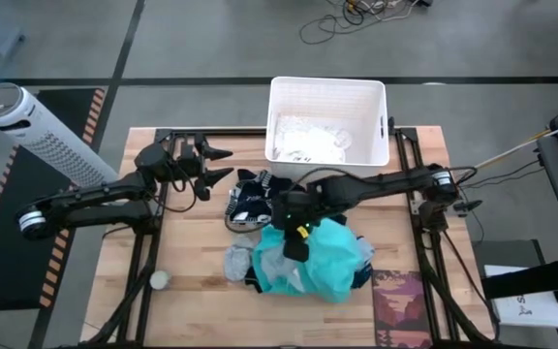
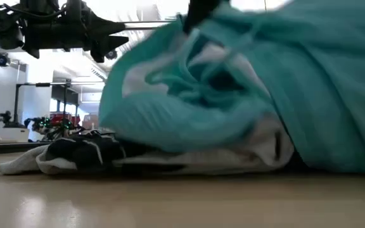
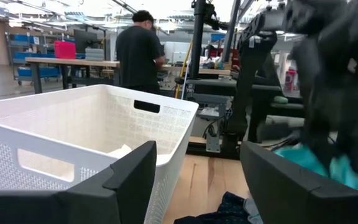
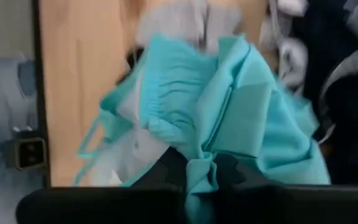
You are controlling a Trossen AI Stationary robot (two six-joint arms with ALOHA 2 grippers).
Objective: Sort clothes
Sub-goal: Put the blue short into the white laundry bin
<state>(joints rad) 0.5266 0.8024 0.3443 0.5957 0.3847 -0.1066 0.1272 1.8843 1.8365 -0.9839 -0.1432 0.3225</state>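
Your right gripper [image 1: 296, 242] had its jaws clamped on the teal garment [image 1: 323, 260], with the white basket [image 1: 380, 116] beyond it across the table, while your left gripper [image 1: 217, 165] waited nearer that basket, jaws apart.

Soft, matt teal cloth [image 1: 327, 257] bunches in the right pincer [image 1: 296, 237]; beyond it, a perforated white plastic basket [image 1: 376, 121]; beneath, smooth pale wooden desk [image 1: 192, 262]

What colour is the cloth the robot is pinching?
Teal. The right gripper is shut on the teal garment; the right wrist view shows it best.
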